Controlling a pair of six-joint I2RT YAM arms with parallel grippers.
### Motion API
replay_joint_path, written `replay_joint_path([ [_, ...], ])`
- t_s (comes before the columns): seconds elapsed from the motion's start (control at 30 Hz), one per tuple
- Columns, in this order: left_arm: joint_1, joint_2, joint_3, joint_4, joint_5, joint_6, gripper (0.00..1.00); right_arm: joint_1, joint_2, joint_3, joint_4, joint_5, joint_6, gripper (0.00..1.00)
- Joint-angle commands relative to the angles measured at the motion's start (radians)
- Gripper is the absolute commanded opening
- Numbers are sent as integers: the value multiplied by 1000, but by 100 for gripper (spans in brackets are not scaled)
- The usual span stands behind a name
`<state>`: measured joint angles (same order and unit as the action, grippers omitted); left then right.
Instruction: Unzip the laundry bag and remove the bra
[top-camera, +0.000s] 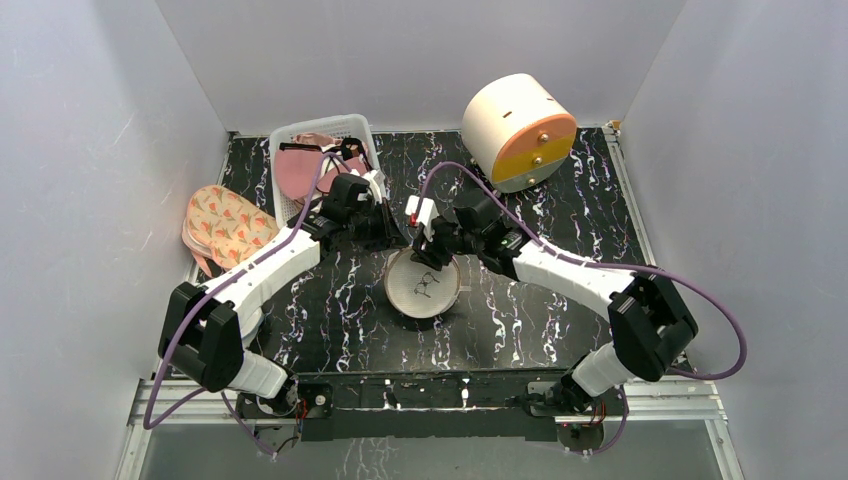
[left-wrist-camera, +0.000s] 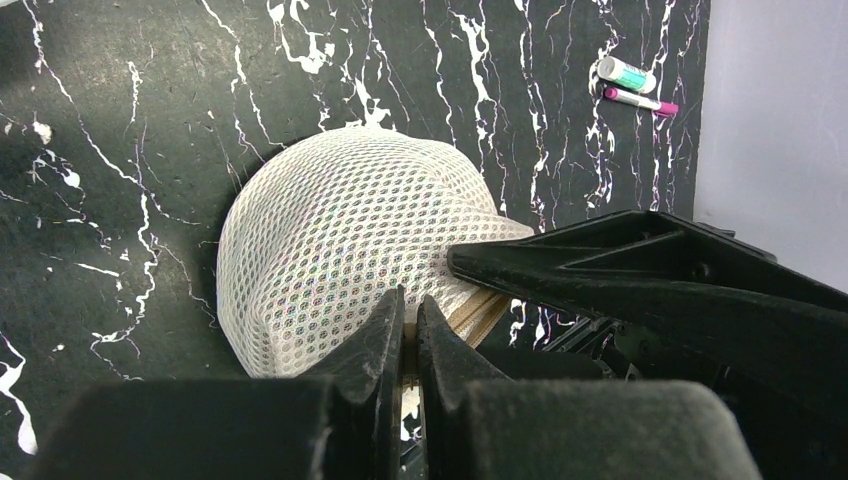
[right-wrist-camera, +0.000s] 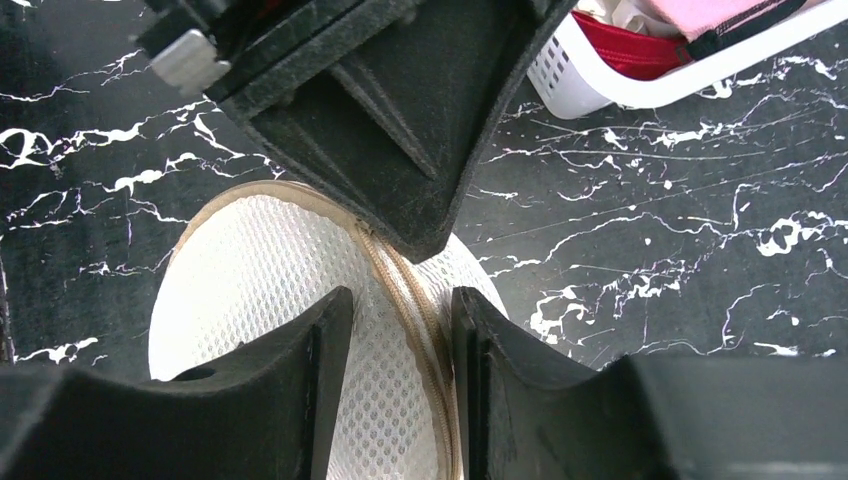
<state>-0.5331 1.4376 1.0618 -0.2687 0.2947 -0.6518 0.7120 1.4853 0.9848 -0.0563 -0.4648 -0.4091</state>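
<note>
Far left of the laundry bag (top-camera: 422, 285) lay a melon-print cloth (top-camera: 225, 225), partly off the dark table (top-camera: 560, 320). Up-left of the bag stood a white basket (top-camera: 320, 150) of pink and red garments, its front hidden behind the left arm. The left gripper (left-wrist-camera: 410, 305) met the bag's upper-left rim with its jaws pressed together. A thin tan sliver showed between them, but whether that was the zip seam could not be told. The round mesh bag sat mid-table, its tan zipper (right-wrist-camera: 400, 290) closed where visible. Only a dark squiggle showed, printed on the mesh, so the bra could not be made out. At the bag's top edge, the right gripper (right-wrist-camera: 400, 305) stood partly open astride the zipper, grasping nothing. Up-right sat a cream-and-orange drum (top-camera: 520, 130).
</note>
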Motion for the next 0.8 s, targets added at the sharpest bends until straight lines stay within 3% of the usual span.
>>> replay_joint_path([
  [0.0, -4, -29, -17, 8, 28, -2, 0, 6, 8, 60, 54, 12, 43, 37],
  [0.2, -3, -36, -14, -3, 15, 5, 0, 7, -10, 38, 85, 51, 127, 26],
  [0.3, -3, -52, -11, -20, -26, 8, 0, 5, -59, -30, 158, 174, 232, 6],
  [0.37, -4, -60, -8, -31, -52, 6, 0, -3, -126, -100, 229, 287, 355, 0],
  [0.43, -3, -65, 2, -58, -124, -5, 0, -14, -225, -215, 296, 470, 564, 0],
  [0.53, -2, -114, -5, -75, -199, -18, 0, -54, -371, -366, 231, 782, 970, 0],
  [0.67, -1, -159, -17, -92, -231, -29, 0, -103, -567, -547, 169, 835, 1283, 0],
  [0.77, -1, -170, -27, -81, -180, -48, 0, -102, -574, -570, 162, 792, 1321, 3],
])
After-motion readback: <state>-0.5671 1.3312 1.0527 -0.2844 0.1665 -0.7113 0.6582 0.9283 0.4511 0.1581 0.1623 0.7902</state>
